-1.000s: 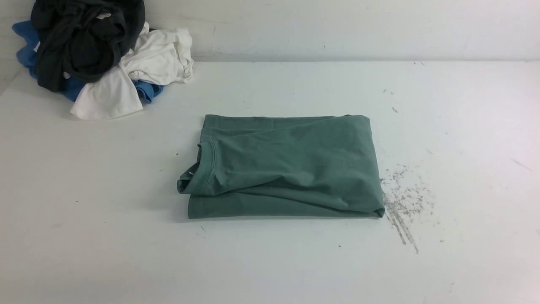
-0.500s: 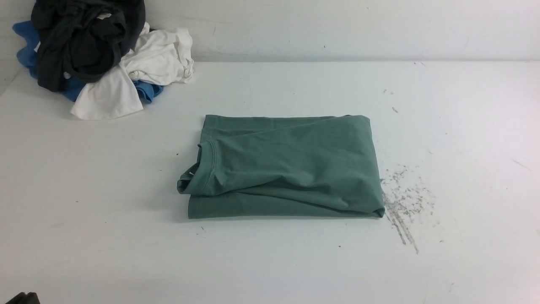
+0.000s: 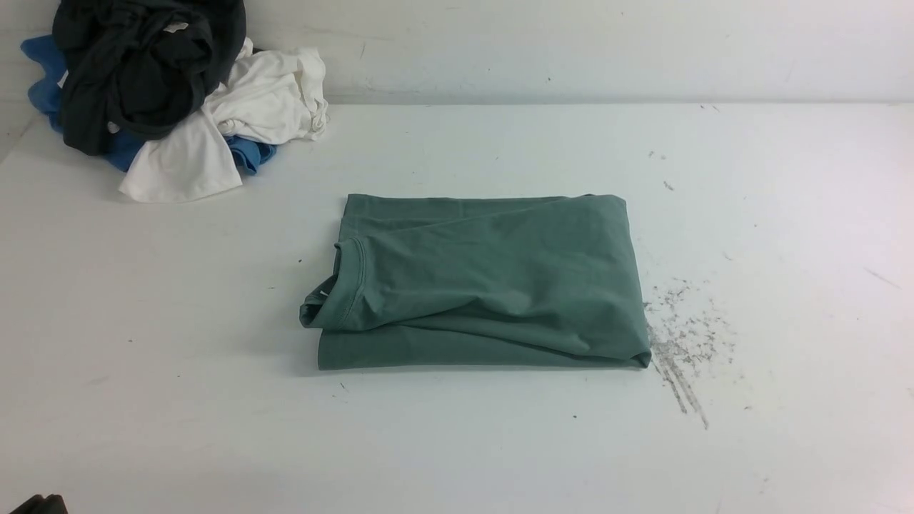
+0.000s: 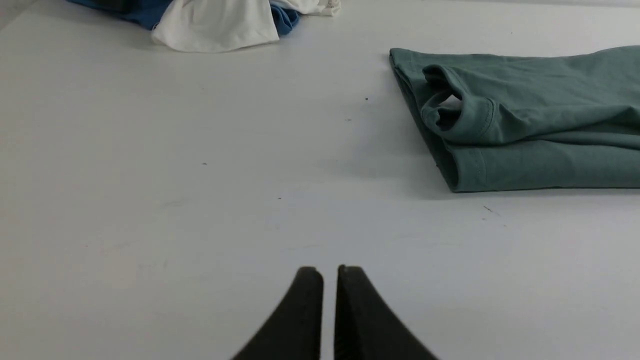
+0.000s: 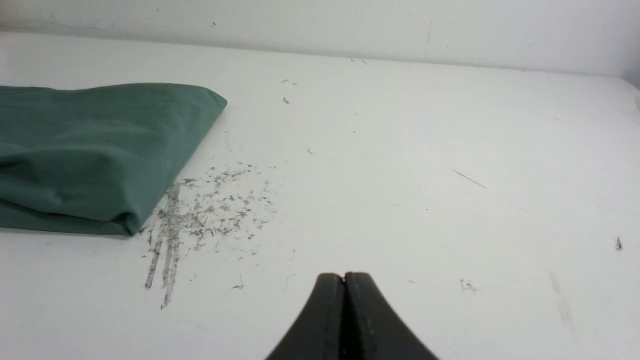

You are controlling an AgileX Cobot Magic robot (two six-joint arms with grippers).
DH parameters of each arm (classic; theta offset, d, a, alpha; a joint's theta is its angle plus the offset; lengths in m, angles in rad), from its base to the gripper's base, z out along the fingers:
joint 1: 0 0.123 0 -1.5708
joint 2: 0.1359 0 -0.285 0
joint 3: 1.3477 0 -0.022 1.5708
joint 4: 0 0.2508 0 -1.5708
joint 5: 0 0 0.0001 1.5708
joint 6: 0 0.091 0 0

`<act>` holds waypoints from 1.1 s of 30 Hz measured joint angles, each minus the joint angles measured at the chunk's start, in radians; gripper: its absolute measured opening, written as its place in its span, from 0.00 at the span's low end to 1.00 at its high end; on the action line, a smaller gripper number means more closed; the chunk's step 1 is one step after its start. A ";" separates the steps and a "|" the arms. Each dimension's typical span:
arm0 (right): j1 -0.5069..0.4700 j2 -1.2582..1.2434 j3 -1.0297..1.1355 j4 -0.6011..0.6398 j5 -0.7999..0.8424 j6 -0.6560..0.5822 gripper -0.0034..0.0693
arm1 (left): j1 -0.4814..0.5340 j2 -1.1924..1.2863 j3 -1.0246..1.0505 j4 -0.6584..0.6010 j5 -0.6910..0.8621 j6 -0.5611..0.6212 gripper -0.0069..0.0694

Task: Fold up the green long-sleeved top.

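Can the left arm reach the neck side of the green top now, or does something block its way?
Probably yes. Only bare table lies between the left gripper and the collar end of the green top; the clothes pile sits off to the side.

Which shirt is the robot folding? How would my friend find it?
Look at the middle of the white table. The green long-sleeved top lies there alone, folded into a flat rectangle, its ribbed neck pointing left. The pile of clothes in the far left corner is crumpled and black, white and blue; only this one is green and neat.
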 joint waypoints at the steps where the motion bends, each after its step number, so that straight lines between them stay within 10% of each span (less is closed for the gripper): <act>1: 0.000 0.000 0.000 0.000 0.000 0.000 0.03 | 0.000 0.000 0.000 0.000 0.001 0.009 0.12; 33: 0.000 0.000 0.000 0.000 0.000 0.029 0.03 | 0.000 0.000 0.000 -0.004 0.002 0.090 0.12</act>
